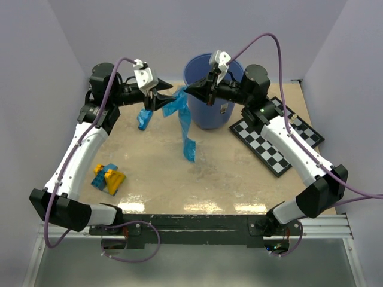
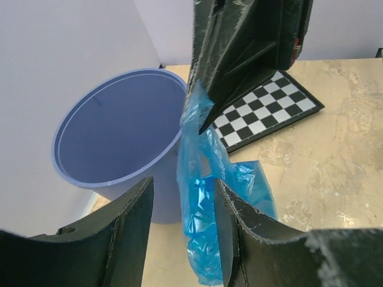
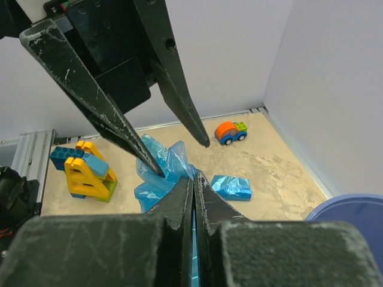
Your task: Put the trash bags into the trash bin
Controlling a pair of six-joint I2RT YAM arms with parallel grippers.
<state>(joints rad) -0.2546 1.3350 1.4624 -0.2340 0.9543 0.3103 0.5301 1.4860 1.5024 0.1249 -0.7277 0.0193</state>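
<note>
A long blue trash bag (image 1: 184,119) hangs above the table just left of the blue trash bin (image 1: 209,113). My right gripper (image 1: 190,91) is shut on the bag's top edge; the film runs between its closed fingers in the right wrist view (image 3: 193,177). My left gripper (image 1: 164,98) is open, its fingers either side of the bag (image 2: 200,209) without pinching it. A second, folded trash bag (image 1: 143,118) lies on the table under the left gripper and also shows in the right wrist view (image 3: 231,186). The bin's inside (image 2: 114,125) shows nothing in it.
A black-and-white chessboard (image 1: 275,140) lies to the right of the bin. Yellow and blue toy blocks (image 1: 108,177) sit at the near left. A small orange toy car (image 3: 230,131) stands by the far left wall. Grey walls enclose the table.
</note>
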